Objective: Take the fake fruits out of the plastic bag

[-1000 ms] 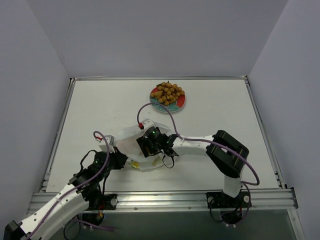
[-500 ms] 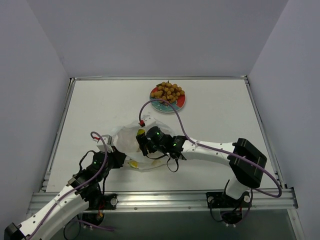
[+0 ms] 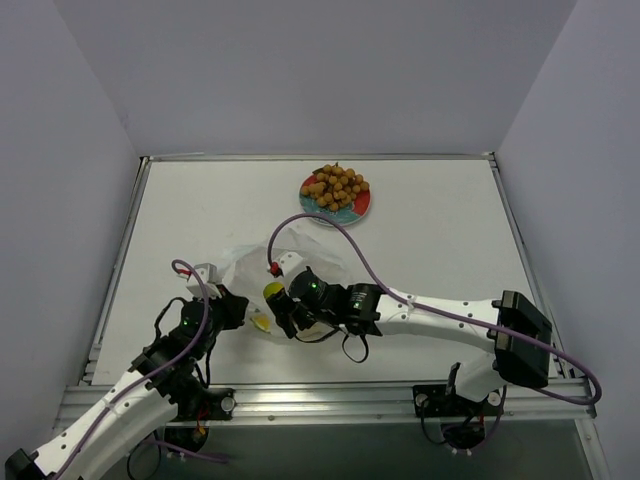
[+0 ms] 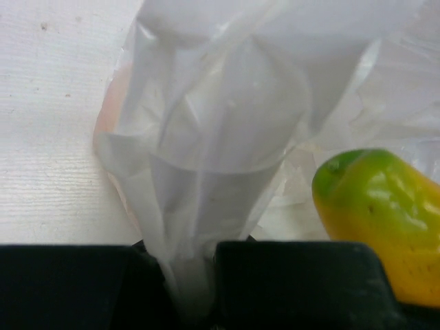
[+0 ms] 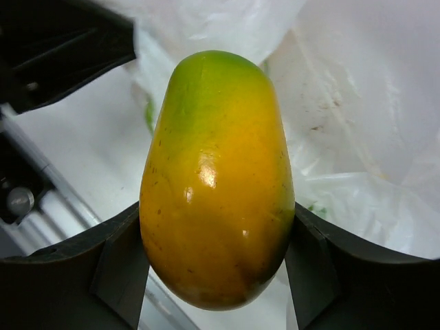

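Observation:
My right gripper (image 3: pixel 277 305) is shut on the yellow-orange mango-like fruit (image 5: pixel 216 182) with a green tip; it also shows in the top view (image 3: pixel 273 293) and at the right of the left wrist view (image 4: pixel 378 213). The fruit is lifted over the near part of the crinkled translucent plastic bag (image 3: pixel 250 270). My left gripper (image 3: pixel 232 312) is shut on a bunched fold of the bag (image 4: pixel 206 172) at its near-left edge. The bunch of tan-brown balls (image 3: pixel 337 186) lies on the red plate (image 3: pixel 362 206) at the far middle. The small yellow-orange fruit is in the bag, just right of my left gripper.
The plastic bag (image 5: pixel 357 110) fills the background behind the fruit in the right wrist view. The table's near metal rail (image 3: pixel 330 395) runs just below both arms. A purple cable (image 3: pixel 345 240) loops from the right arm over the bag towards the plate.
My right gripper has moved left and towards the near edge, bringing the mango-like fruit up out of the bag. My left gripper keeps its hold on the bag.

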You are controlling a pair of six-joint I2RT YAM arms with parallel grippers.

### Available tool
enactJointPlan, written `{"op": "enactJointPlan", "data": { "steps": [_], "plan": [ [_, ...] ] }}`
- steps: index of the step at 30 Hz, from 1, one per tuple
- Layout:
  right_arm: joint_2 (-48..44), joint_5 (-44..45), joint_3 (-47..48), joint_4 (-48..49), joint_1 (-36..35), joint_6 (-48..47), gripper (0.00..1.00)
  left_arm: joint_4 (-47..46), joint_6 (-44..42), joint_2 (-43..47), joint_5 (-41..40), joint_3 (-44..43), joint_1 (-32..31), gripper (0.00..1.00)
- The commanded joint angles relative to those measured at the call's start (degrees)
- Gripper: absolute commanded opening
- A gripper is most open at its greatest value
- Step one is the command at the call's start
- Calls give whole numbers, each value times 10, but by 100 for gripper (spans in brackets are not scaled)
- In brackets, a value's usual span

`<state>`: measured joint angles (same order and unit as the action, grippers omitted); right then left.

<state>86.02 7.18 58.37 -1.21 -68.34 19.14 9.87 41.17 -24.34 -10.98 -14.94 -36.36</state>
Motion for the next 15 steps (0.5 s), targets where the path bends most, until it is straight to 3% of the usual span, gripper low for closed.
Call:
{"op": "enactJointPlan", "data": {
  "steps": [1,10,15],
  "plan": [
    [-23,-62,60,-13,-24,-43,29,-4,7,6,-26,-40,-1,2],
    [-110,-19,110,7,-19,-105,25,16,9,-4,-48,-40,0,2],
    [-130,-28,87,85,128,-94,24,44,10,8,-62,-40,-1,2]
  ]
}}
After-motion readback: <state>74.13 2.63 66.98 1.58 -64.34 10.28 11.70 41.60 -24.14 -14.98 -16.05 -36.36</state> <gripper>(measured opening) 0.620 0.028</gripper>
